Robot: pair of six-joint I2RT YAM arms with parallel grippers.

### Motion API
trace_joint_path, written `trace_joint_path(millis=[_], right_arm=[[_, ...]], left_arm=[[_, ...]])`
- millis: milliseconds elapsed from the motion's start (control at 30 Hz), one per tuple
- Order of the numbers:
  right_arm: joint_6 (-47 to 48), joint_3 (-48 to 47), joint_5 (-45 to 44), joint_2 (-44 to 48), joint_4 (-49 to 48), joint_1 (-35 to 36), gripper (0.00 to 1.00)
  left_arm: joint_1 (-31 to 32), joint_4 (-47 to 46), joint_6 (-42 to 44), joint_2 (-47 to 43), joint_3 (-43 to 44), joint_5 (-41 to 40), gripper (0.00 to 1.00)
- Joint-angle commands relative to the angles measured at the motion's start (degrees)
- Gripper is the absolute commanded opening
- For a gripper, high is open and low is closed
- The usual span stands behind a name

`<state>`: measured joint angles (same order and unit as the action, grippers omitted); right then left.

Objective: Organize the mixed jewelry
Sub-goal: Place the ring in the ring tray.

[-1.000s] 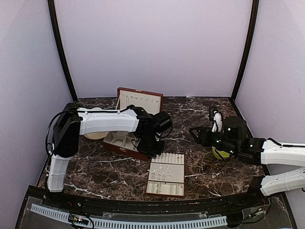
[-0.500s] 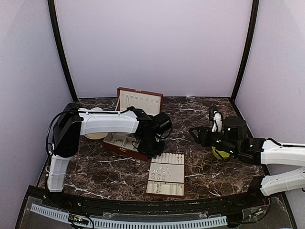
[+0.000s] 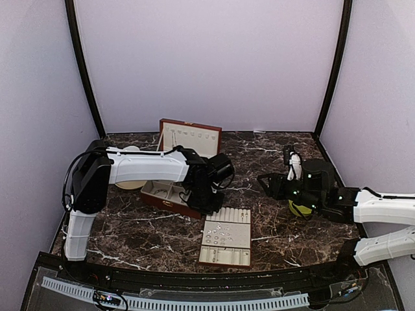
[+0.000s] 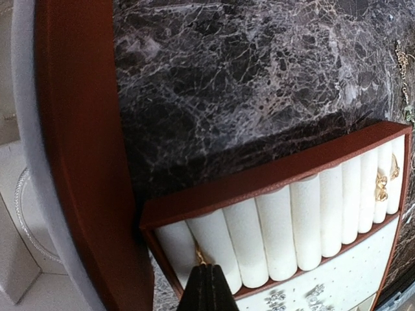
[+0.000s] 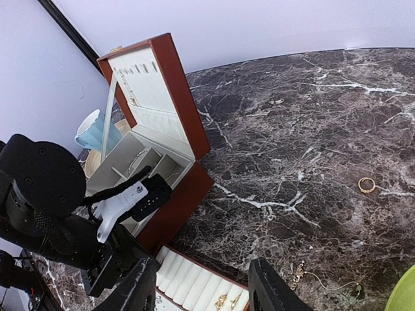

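My left gripper [image 4: 207,288] [image 3: 211,206] is shut at the far end of the cream ring tray [image 4: 259,184] [image 3: 225,254]. A small gold piece [image 4: 200,257] sticks out of its tips into the slot between the first two rolls. More gold pieces [image 4: 382,184] sit in slots at the tray's far end, and silvery studs [image 4: 279,299] lie on its flat part. A thin hoop bracelet [image 4: 26,214] lies in the box [image 4: 78,162]. My right gripper [image 5: 204,291] [image 3: 269,184] hangs open above the table, holding nothing. A gold ring [image 5: 367,185] and a chain [image 5: 298,272] lie loose on the marble.
The reddish-brown box [image 3: 181,165] stands open at the back left, lid upright. A blue mug [image 5: 91,133] on a cream plate [image 3: 126,183] sits beyond it. A yellow-green object [image 3: 298,208] is under my right arm.
My left wrist has edged slightly at the tray's end. The right arm has barely moved.
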<state>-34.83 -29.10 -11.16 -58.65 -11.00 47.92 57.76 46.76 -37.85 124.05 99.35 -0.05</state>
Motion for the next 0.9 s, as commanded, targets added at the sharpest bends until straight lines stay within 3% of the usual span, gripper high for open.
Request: trace_joint_path(millis=[0, 267, 333, 500, 867], right_arm=[[1.2, -1.9, -4.0, 0.9, 1.9, -0.4, 0.49], [4.4, -6.1, -9.8, 2.9, 12.0, -3.1, 0.53], [5.1, -7.4, -10.8, 2.2, 14.1, -4.2, 0.54], [4.7, -12.9, -10.0, -4.0, 20.7, -8.3, 0.52], [-1.4, -27.6, -8.9, -25.0, 32.6, -14.7, 0.48]], left_arm=[[0.2, 0.6, 3.8, -3.1, 1.8, -3.0, 0.02], [0.1, -7.6, 14.2, -11.6, 3.2, -9.9, 0.38], [-0.2, -9.0, 16.5, -13.5, 2.8, -11.5, 0.42], [-2.7, -13.9, 20.0, -19.5, -2.7, -11.6, 0.44], [-22.4, -30.8, 22.3, -42.7, -28.9, -1.5, 0.55]])
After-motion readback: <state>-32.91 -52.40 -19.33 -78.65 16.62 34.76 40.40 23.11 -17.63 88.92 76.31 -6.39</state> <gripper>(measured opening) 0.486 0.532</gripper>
